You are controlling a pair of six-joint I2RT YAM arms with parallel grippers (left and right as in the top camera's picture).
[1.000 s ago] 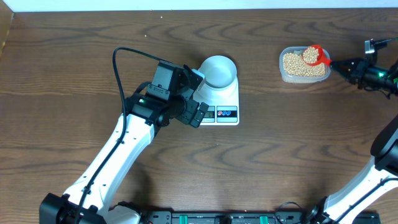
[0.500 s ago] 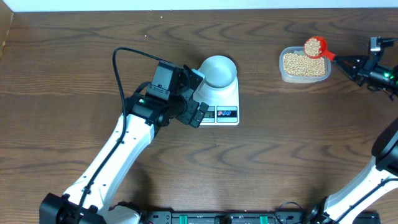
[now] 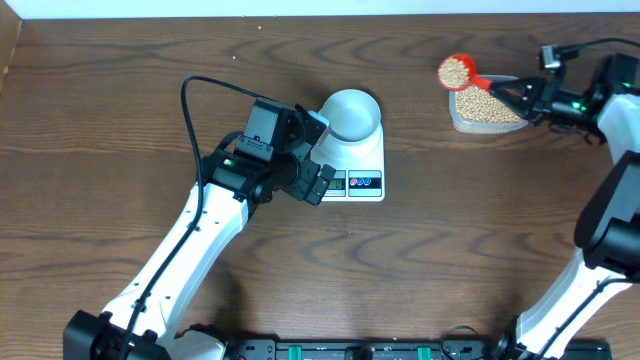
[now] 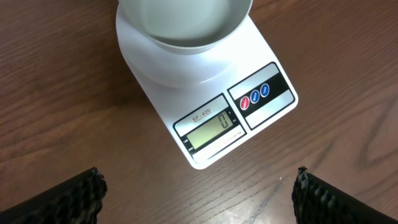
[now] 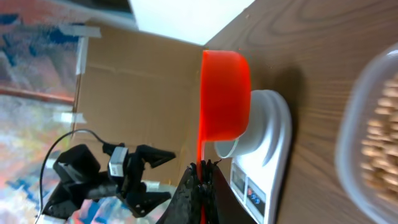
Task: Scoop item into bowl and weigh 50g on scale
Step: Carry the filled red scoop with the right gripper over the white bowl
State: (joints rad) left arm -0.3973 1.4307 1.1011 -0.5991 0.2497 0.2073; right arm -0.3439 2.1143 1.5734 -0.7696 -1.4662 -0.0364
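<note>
— What can you read on the scale (image 4: 186, 93)?

— Small letters say SF-400, just over the little window. The window shows a 0. Next to it are three round buttons, one red and two blue. The tiny marks on them are too small for me to read.

— Where is the bowl (image 3: 350, 118)?

— It sits on the back part of the scale, away from the window. It is pale and round.

— And the beans (image 3: 453, 70)?

— A heap of them is in the red scoop (image 3: 472, 80). The scoop is up in the air, by the far left corner of the clear tub (image 3: 488, 128). More beans lie in the tub. The tub is well apart from the scale, off to the right on the brown table (image 3: 120, 90).

— Who holds the scoop?

— The right gripper (image 5: 200, 177). Its fingers are pressed tight on the thin red handle.

— What about the left gripper (image 4: 199, 186)?

— It hangs just beside the scale, on its left side. Its two black fingers (image 4: 78, 196) are spread wide apart.
</note>
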